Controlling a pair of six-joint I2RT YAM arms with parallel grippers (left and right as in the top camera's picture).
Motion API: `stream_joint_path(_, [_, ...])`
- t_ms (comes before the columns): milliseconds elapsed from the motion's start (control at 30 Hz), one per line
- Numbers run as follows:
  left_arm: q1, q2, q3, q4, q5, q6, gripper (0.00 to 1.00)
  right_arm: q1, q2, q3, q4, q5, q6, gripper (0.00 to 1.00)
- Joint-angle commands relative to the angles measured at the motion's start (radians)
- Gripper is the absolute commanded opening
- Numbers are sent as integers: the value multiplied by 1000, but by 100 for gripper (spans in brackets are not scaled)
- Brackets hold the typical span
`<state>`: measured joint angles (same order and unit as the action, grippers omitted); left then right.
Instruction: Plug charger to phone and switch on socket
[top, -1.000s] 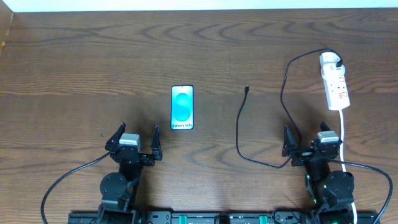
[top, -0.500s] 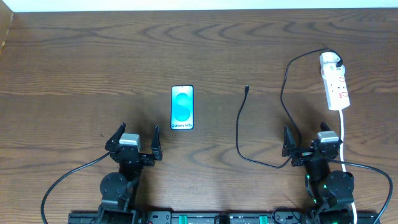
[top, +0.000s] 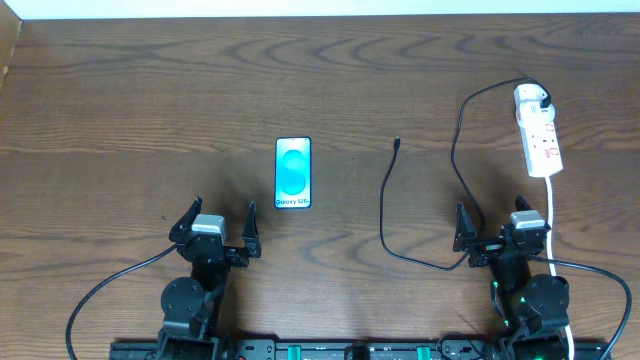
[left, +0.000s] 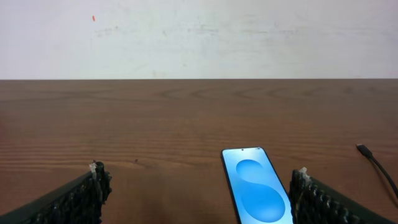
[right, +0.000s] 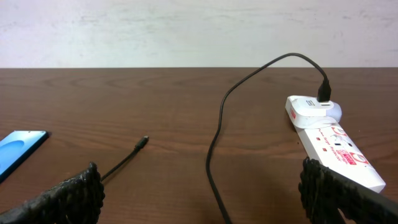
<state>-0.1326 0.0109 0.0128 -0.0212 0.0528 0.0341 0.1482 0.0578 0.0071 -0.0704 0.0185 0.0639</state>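
- The small rectangular smartphone with a bright blue-cyan screen lies flat on the dark brown wooden counter, its white bottom band towards the arms, ahead of the left hand and slightly to its right.
- The long thin black charger cable lies loose on the counter. Its small black connector tip rests well apart from the smartphone, to that device's right.
- From the tip the cable runs towards the arms, bends close by the right hand, then loops away to the white plug.
- That plug sits in the far end of the narrow white power strip with red markings, at the right of the counter. A white cord leads from the strip's near end.
- The left hand has its dark textured fingers spread wide apart, holding nothing.
- The right hand is likewise spread wide and empty, with the cable on the counter just in front of it.
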Motion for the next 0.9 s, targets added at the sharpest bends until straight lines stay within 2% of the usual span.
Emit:
stream_joint_path(0, [5, -7, -9, -47, -10, 14, 94, 8, 2, -2, -3, -2, 10, 99])
stream_joint_path(533, [5, 5, 11, -46, -10, 14, 94, 8, 2, -2, -3, -2, 10, 99])
stream_joint_path(867, [5, 155, 83, -34, -10, 14, 94, 8, 2, -2, -3, -2, 10, 99])
